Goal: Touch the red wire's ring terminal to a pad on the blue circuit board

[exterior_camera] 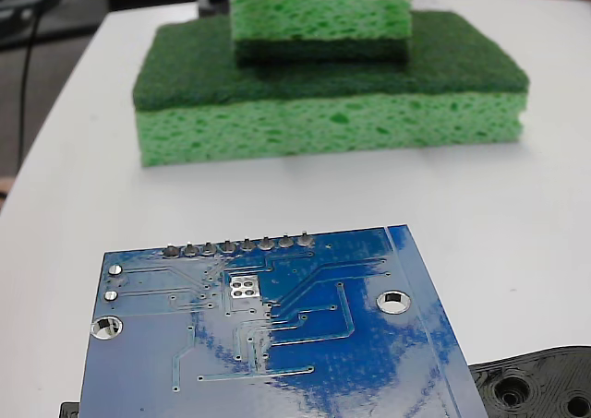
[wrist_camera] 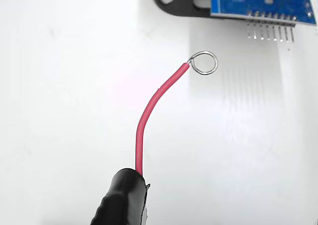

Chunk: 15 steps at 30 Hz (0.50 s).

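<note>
Nearest my fixed camera I see the blue circuit board [exterior_camera: 268, 344], no legible print, stacked green sponges [exterior_camera: 328, 86] at twelve o'clock. On wrist view, the red wire [wrist_camera: 149, 113] rises from a black end piece [wrist_camera: 121, 200]; finger state I cannot tell. Its ring terminal [wrist_camera: 204, 63] hangs over white table [wrist_camera: 59, 86], board at one o'clock, apart.

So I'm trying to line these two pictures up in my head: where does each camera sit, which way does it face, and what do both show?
Fixed view: low, close behind the blue circuit board, looking across the white table toward stacked green sponges; nothing of the robot shows.
Wrist view: rides on the arm, looking down the red wire to its ring terminal over the table; only a black end piece shows.
Shared: the board, its pin row and the black plastic part.
</note>
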Motion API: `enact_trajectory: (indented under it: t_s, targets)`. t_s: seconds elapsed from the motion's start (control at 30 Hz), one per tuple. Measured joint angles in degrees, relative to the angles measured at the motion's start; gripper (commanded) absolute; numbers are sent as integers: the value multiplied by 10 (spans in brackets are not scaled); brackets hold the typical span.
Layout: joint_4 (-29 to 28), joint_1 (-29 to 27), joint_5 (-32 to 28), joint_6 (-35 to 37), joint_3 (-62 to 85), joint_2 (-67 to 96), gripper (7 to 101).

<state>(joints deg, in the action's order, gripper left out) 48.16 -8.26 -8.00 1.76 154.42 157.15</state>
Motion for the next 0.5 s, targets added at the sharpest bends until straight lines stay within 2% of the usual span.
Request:
enact_trajectory:
  t_s: [0.2, 0.27, 0.5]
  targets:
    - [-17, 14, -3, -16, 107, 131, 1003]
    - [-18, 29, 18, -25, 126, 167, 1003]
    - [-34, 45, 41, -36, 161, 177, 1003]
